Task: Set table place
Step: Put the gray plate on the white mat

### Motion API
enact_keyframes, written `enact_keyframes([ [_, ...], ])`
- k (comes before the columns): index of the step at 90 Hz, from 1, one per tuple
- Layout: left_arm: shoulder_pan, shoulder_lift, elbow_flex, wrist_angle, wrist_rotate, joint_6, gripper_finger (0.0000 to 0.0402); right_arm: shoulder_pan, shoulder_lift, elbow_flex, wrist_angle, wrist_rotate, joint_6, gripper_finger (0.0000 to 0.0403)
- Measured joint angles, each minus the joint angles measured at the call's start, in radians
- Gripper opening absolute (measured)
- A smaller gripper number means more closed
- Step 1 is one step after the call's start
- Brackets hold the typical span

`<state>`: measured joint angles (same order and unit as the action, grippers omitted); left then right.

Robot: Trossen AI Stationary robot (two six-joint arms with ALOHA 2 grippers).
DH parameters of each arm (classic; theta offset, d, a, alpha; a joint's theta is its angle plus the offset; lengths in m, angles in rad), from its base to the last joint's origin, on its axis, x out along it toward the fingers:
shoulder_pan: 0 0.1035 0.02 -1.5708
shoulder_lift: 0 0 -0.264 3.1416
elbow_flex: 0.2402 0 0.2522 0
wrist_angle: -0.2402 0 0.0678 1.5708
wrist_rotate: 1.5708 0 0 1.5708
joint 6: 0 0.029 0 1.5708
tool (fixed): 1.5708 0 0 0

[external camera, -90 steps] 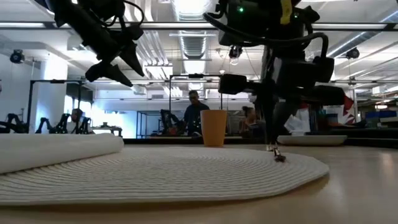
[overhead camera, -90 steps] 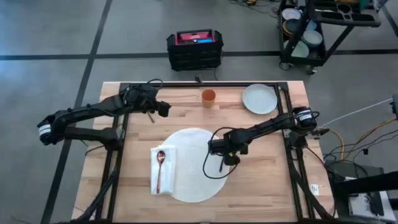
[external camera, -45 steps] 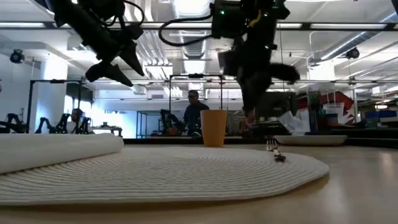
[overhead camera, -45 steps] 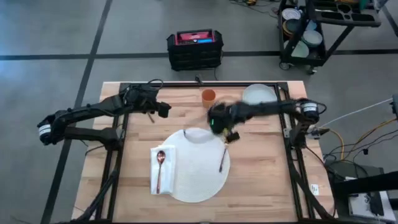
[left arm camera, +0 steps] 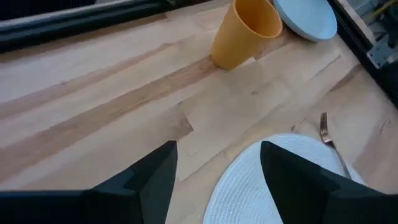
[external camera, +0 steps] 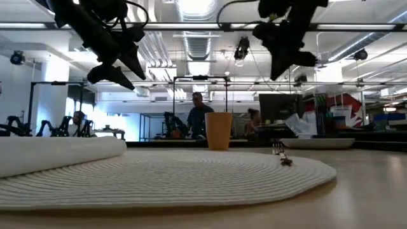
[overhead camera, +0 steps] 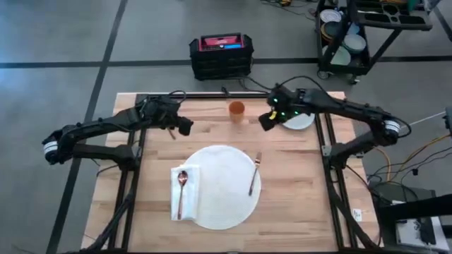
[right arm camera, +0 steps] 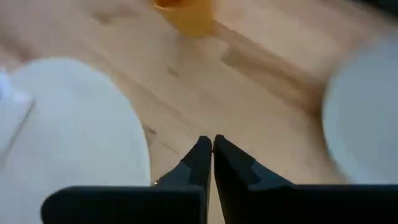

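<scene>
The right gripper [overhead camera: 267, 121], fingers pressed together and empty, hangs above the table [overhead camera: 296, 183] at the near-left edge of the pale grey plate [overhead camera: 299, 121], right of the orange cup [overhead camera: 236, 110], while the left gripper [overhead camera: 185, 125], fingers spread wide, waits over the far-left; the round white mat [overhead camera: 222, 185] lies centre-near, fork [overhead camera: 254, 173] on its right, napkin [overhead camera: 185, 190] and spoon [overhead camera: 181, 192] left.

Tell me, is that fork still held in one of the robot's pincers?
No, the fork lies free on the right edge of the white mat, and the right pincer is up near the plate, empty.

Robotics lab: more robot arms [external camera: 19, 124] behind, ceiling strip lights [external camera: 197, 7].
</scene>
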<state>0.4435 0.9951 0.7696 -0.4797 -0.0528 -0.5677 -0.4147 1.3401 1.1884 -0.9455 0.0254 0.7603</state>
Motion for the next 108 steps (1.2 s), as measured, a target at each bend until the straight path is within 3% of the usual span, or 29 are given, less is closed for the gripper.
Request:
enact_keyframes([
  [9, 0.000, 0.000, 0.000, 0.026, 0.013, 0.082, 0.0217, 0.022, -0.039, -0.093, 0.045, -0.001, 0.212, 0.0003],
  [18, 0.000, 0.001, 0.000, 0.052, 0.014, 0.154, 0.0217, 0.018, -0.043, -0.177, 0.119, 0.009, 0.228, 0.0003],
  [30, 0.000, 0.011, 0.000, 0.079, 0.013, 0.195, 0.0217, 0.015, -0.018, -0.241, 0.234, 0.138, 0.323, 0.0005],
  [37, 0.000, 0.018, 0.000, 0.085, 0.013, 0.195, 0.0217, -0.008, 0.013, -0.253, 0.262, 0.149, 0.300, 0.0017],
  [48, 0.000, 0.034, 0.000, 0.085, 0.013, 0.175, 0.0217, -0.082, 0.046, -0.247, 0.267, 0.100, 0.240, 0.0061],
  [79, 0.000, 0.081, 0.000, 0.120, 0.009, 0.120, 0.0217, -0.211, 0.095, -0.199, 0.270, 0.116, 0.111, 0.0245],
  [91, 0.000, 0.101, 0.000, 0.140, 0.010, 0.100, 0.0217, -0.236, 0.153, -0.204, 0.221, 0.095, 0.102, 0.0273],
  [108, 0.000, 0.126, 0.000, 0.150, 0.010, 0.083, 0.0217, -0.239, 0.246, -0.206, 0.217, 0.075, 0.050, 0.0276],
])
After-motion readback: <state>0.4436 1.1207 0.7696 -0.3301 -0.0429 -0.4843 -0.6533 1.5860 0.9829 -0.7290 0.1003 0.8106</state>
